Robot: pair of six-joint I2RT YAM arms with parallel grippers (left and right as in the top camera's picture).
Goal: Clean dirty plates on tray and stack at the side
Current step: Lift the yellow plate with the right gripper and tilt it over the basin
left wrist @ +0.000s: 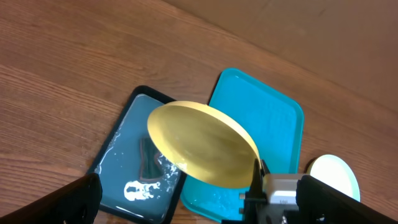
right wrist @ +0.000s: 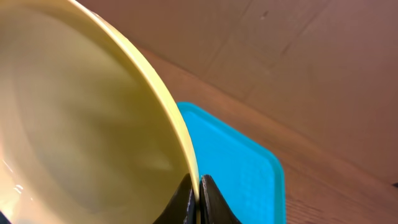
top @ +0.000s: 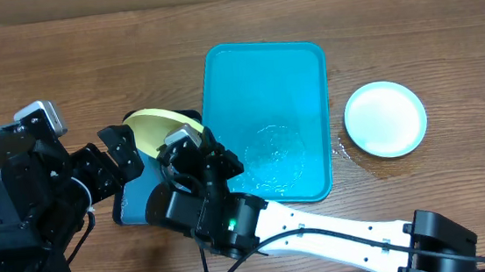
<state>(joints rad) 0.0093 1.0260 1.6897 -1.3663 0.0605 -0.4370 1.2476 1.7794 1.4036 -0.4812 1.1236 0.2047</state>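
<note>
Our tray (top: 264,81) holds a water film; right gripper (right wrist: 199,190) pinches the plate (left wrist: 202,143) rim, left gripper (top: 114,156) gapes; dark tray (left wrist: 124,155) mostly hidden overhead.

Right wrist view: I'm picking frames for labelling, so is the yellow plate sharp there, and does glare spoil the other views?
Right wrist: the yellow plate fills the left half, very close, slightly soft, evenly lit; overhead: sharp, with wet glints low on the turquoise tray; left wrist: plate crisp, a white patch, foam or glare, on the dark tray.
</note>
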